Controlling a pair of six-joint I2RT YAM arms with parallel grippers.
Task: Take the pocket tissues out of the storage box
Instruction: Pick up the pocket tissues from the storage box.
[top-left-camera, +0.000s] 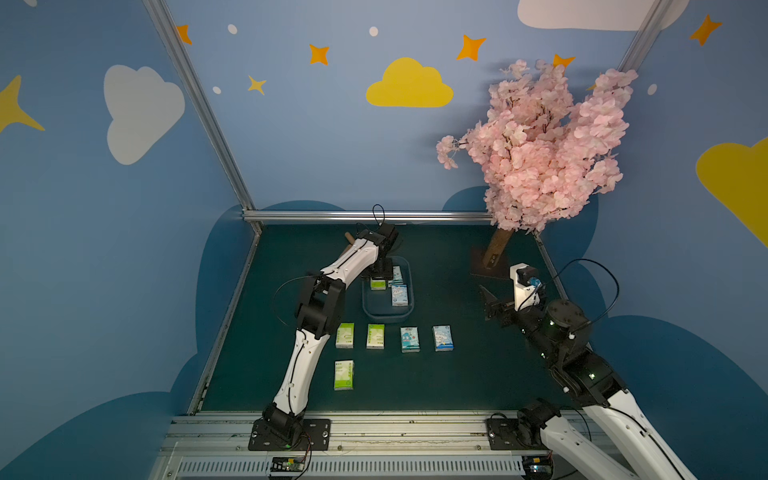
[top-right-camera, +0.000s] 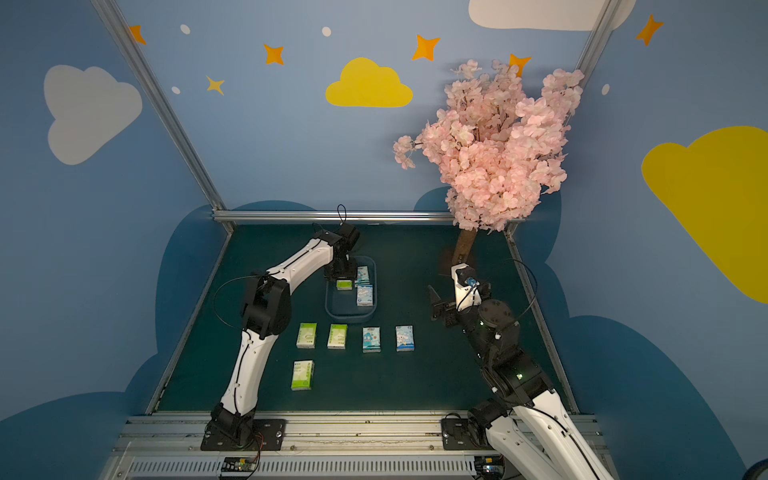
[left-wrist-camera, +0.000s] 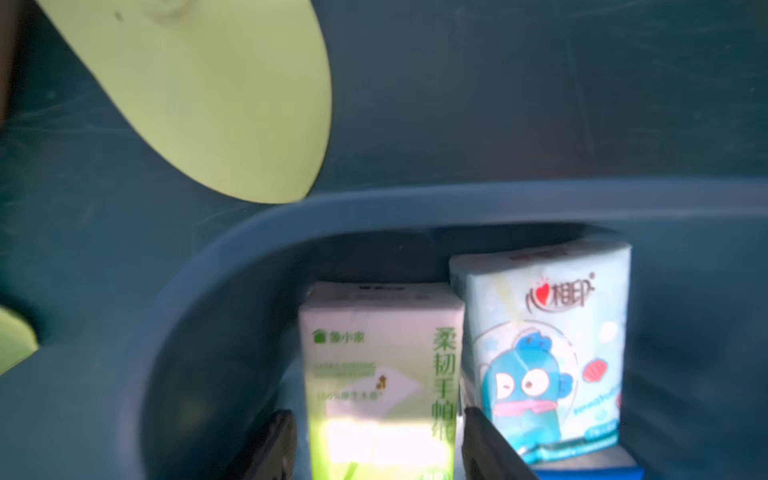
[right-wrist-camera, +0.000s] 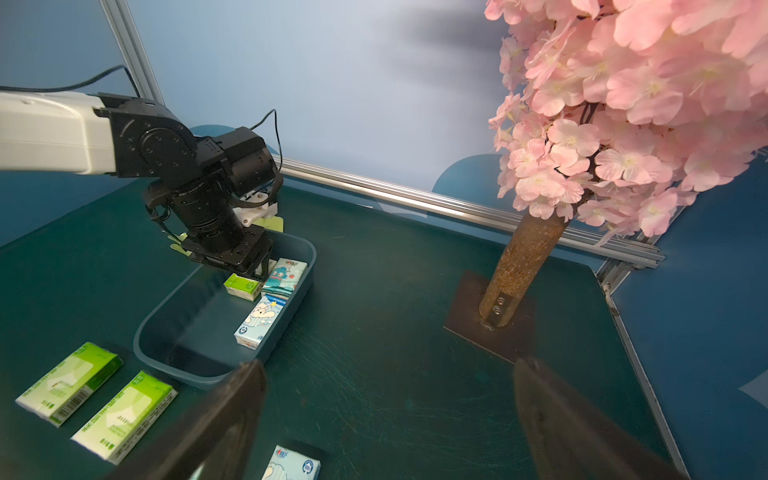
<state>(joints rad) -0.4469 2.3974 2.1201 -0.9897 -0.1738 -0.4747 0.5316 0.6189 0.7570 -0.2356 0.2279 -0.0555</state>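
The left gripper (left-wrist-camera: 376, 415) reaches down into the storage box (top-left-camera: 388, 318) at its far end. Its jaws are drawn in narrow on the long edges of a green-and-white packet (left-wrist-camera: 378, 374), one black finger against each side. This packet is white with green stripes and green printed characters. It is blurred in the left wrist view.

Just beside it inside the box, on the right, lies a light blue packet (left-wrist-camera: 544, 353). It shows a round-eyed blue cartoon creature, a red shell and a red heart logo. A second blue packet (right-wrist-camera: 259, 322), with a pale cartoon figure, lies along the same wall, nearer the box's near end. The rest of the box floor is bare.

Outside the box, in front of its near rim, four packets lie flat in a row on the dark green mat: two green ones (top-left-camera: 345, 335) (top-left-camera: 375, 336) and two blue ones (top-left-camera: 409, 339) (top-left-camera: 442, 338). A third green one (top-left-camera: 343, 375) lies farther out from the box, on the left.

A yellow-green leaf-shaped piece (left-wrist-camera: 216, 104) rests just beyond the box's far rim.

The right gripper (right-wrist-camera: 390, 363) hangs above the mat, well to the right of the box. Its jaws are spread wide and it holds nothing. The pink tree (top-left-camera: 540, 145) stands on a brown plate (right-wrist-camera: 490, 328), well off to the box's right.
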